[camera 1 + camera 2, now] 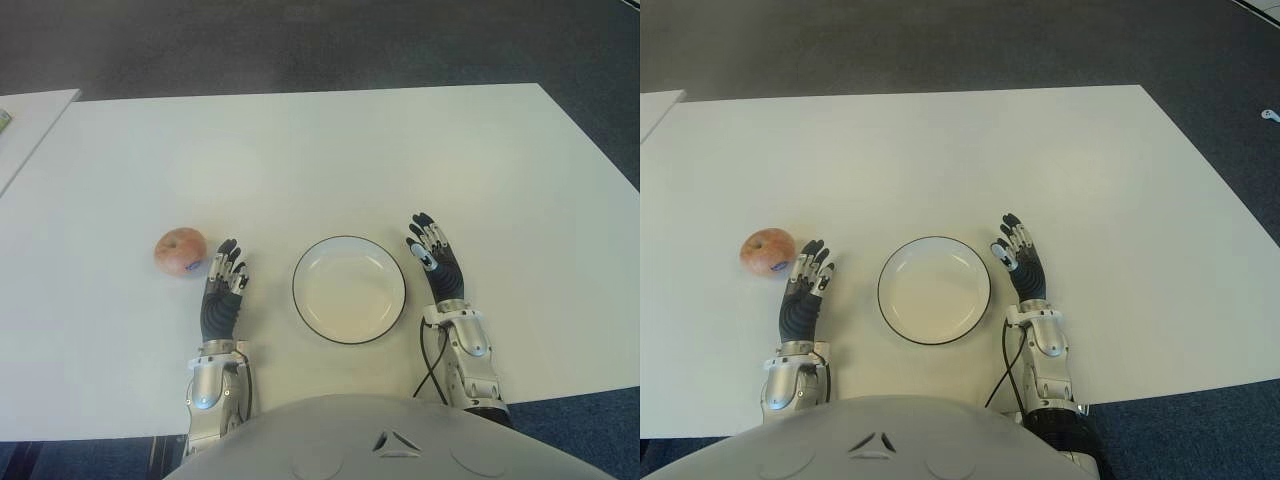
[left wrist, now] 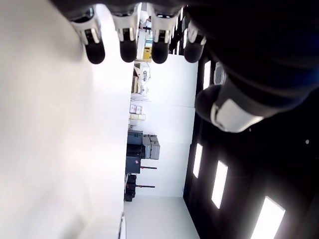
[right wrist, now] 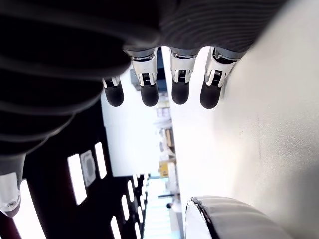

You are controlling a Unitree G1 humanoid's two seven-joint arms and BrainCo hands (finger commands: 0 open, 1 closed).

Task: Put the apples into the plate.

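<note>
Item one, the apple (image 1: 180,251): you have a single round fruit, reddish-pink with paler yellowish mottling and a small sticker on the side facing the robot, sitting on the white table (image 1: 320,150) to your robot's left, outside the plate and well apart from it. Item two, the plate (image 1: 349,290): a shallow white dish with a thin dark rim, holding nothing, set on the table between the two hands. Item three, the left hand (image 1: 222,290): it shows just beside the apple, on the apple's right, between fruit and plate; its fingers (image 2: 126,47) are stretched out straight and slack, grasping nothing. Item four, the right hand (image 1: 437,263): it shows just to the right of the plate, fingers (image 3: 179,89) likewise extended and released, empty; the plate's dark-edged rim appears close by in its wrist view. You can see a second pale table edge (image 1: 30,125) at the far left
</note>
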